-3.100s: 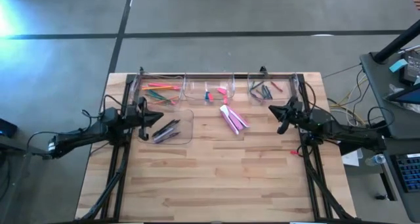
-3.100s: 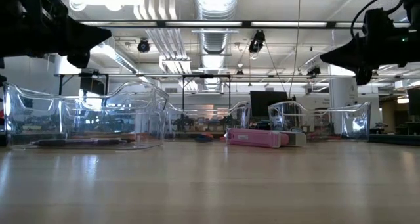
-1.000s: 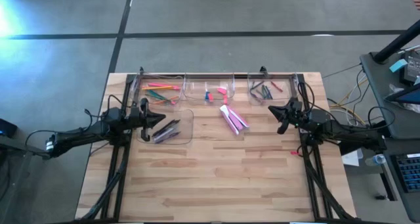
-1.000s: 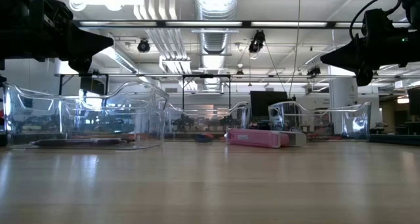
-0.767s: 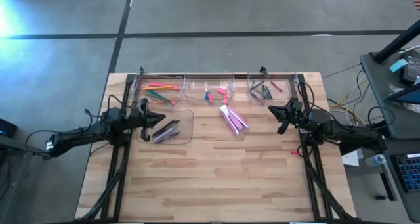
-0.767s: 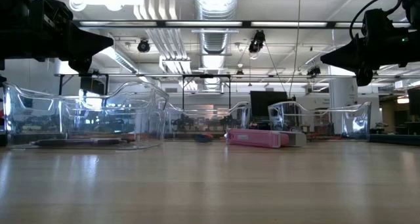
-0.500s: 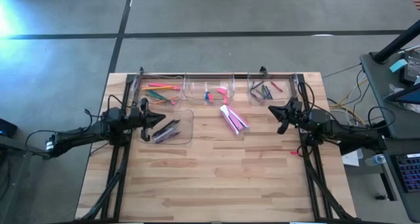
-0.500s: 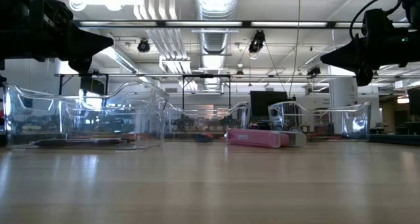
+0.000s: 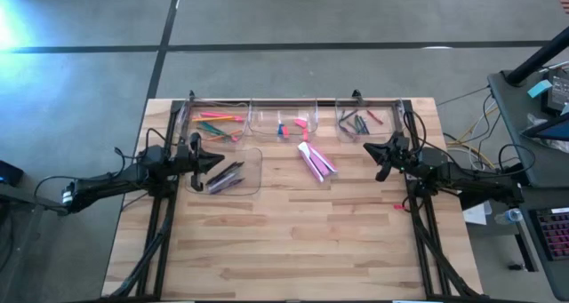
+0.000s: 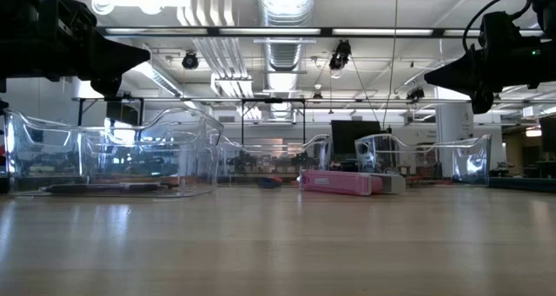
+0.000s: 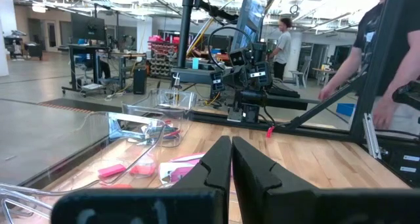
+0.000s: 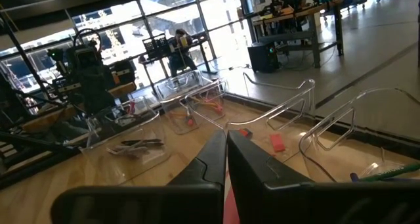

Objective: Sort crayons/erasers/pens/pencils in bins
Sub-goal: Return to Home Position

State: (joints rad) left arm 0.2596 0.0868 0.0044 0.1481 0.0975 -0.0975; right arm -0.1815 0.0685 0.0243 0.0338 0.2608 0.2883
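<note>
Stapler (image 9: 316,161), one pink-and-white, lying loose on its side on the table (image 9: 293,241) just outside the near wall of the middle bin (image 9: 284,140), its two arms joined at one end. Judged fairly heavy, hard and smooth, firm enough not to crush, best pinched across the narrow width near mid-length. Left gripper (image 9: 212,159) hangs well to the left of that bin and right gripper (image 9: 375,152) well to its right, both with fingers pressed together and carrying nothing
</note>
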